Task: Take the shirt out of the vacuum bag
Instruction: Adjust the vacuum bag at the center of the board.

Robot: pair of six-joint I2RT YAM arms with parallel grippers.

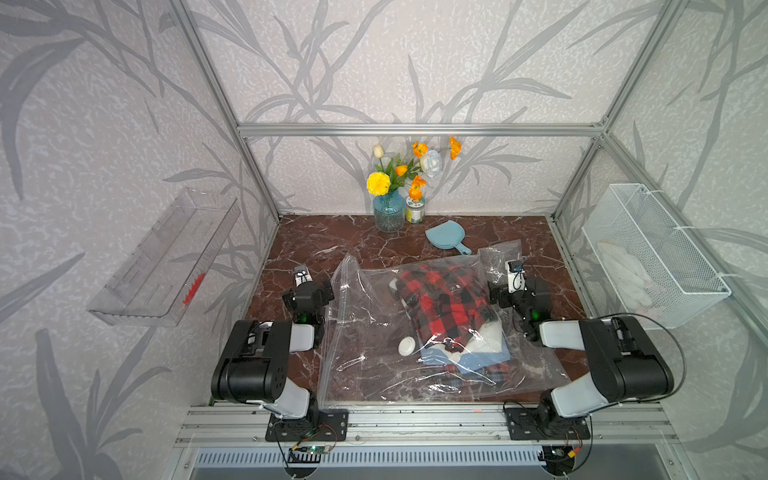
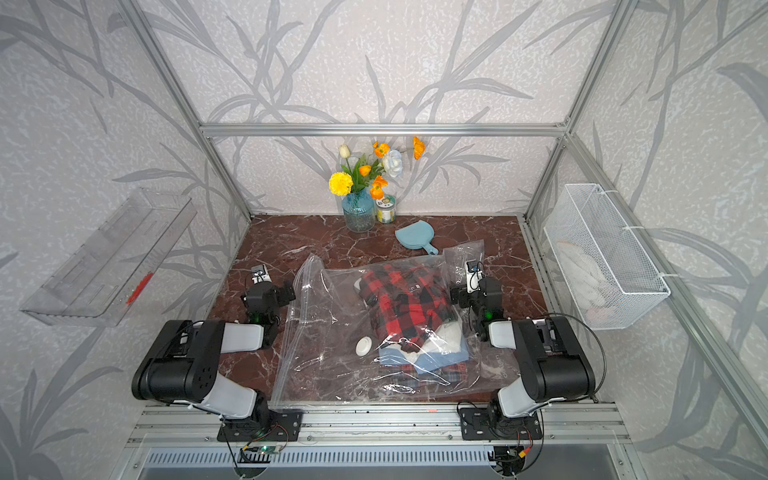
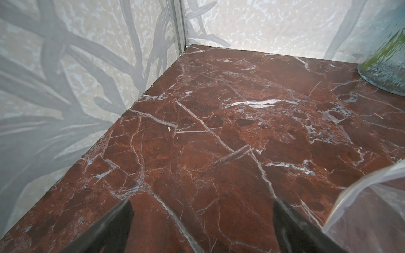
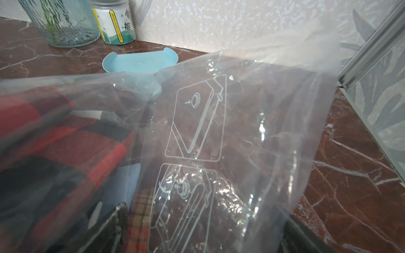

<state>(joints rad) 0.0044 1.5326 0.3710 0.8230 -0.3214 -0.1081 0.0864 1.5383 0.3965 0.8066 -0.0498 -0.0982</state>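
Observation:
The clear vacuum bag point(image 1: 361, 328) point(image 2: 320, 328) lies across the middle of the marble table in both top views, its white valve cap point(image 1: 407, 345) facing up. Inside, a red-and-black plaid shirt point(image 1: 440, 299) point(image 2: 399, 299) sits on top of other folded clothes. My left gripper point(image 1: 302, 271) point(image 3: 202, 219) is open over bare table left of the bag, whose edge point(image 3: 372, 208) shows beside it. My right gripper point(image 1: 515, 266) point(image 4: 206, 221) is open at the bag's far right corner. Loose printed plastic point(image 4: 241, 109) drapes over and between its fingers, and the shirt point(image 4: 65, 142) shows through it.
A glass vase of flowers point(image 1: 388, 212), a small can point(image 1: 414, 210) and a light-blue scoop-shaped dish point(image 1: 446, 239) stand at the back of the table. A white wire basket point(image 1: 652, 257) hangs on the right wall, a clear shelf point(image 1: 166, 266) on the left wall.

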